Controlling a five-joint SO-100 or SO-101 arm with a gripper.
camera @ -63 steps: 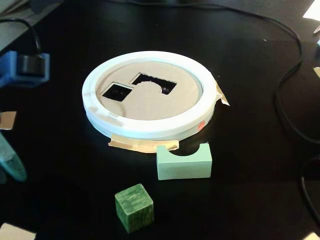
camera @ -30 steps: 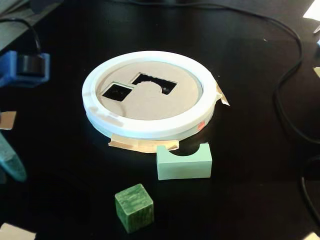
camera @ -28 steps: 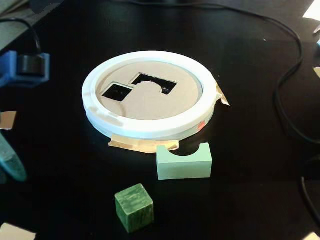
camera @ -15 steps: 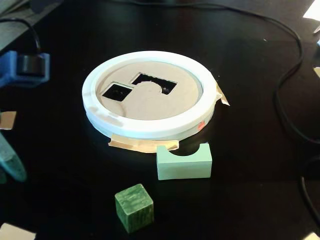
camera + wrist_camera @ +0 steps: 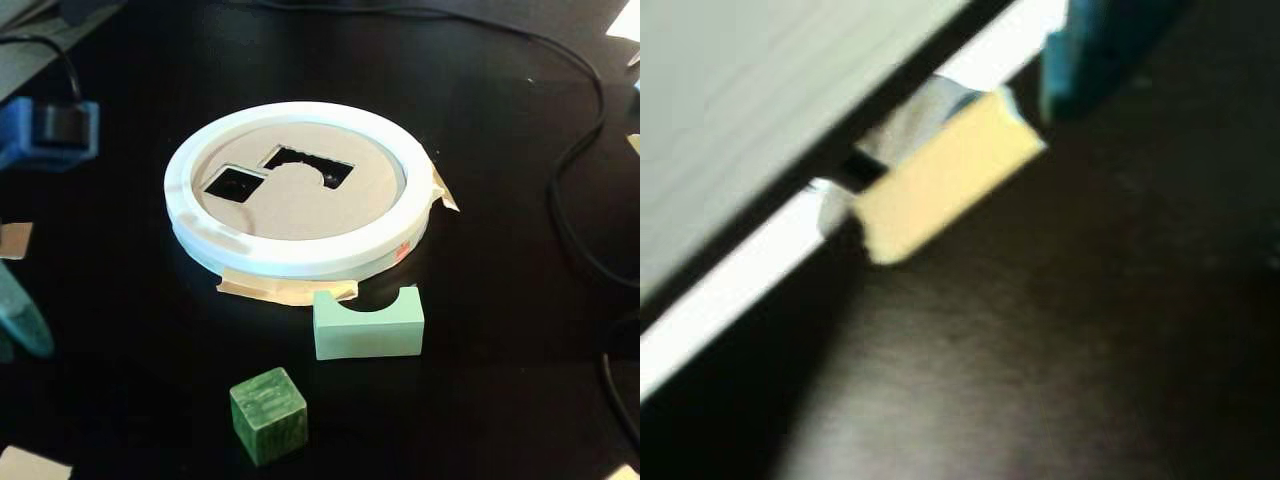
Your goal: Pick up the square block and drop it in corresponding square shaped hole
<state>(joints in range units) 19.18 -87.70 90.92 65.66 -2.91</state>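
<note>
In the fixed view the square block (image 5: 268, 414), a small dark green cube, stands alone on the black table near the front. The square shaped hole (image 5: 233, 184) is the small dark cutout on the left of the round tan panel with a white rim (image 5: 300, 255). Only a teal finger (image 5: 20, 318) of my gripper shows at the left edge, far left of the block and touching neither it nor the panel. The blurred wrist view has a teal part (image 5: 1090, 50) at the top; neither block nor hole appears there.
A pale mint block with a semicircular notch (image 5: 368, 325) lies between cube and panel. The panel also has a larger arch-notched cutout (image 5: 308, 166). A blue arm part (image 5: 50, 130) sits at the left. Black cables (image 5: 575, 160) run along the right. Yellow tape (image 5: 940, 185) sits at the base of the panel's rim.
The blue arm part and the teal finger at the left edge have stayed in place. Both blocks and the panel have not moved.
</note>
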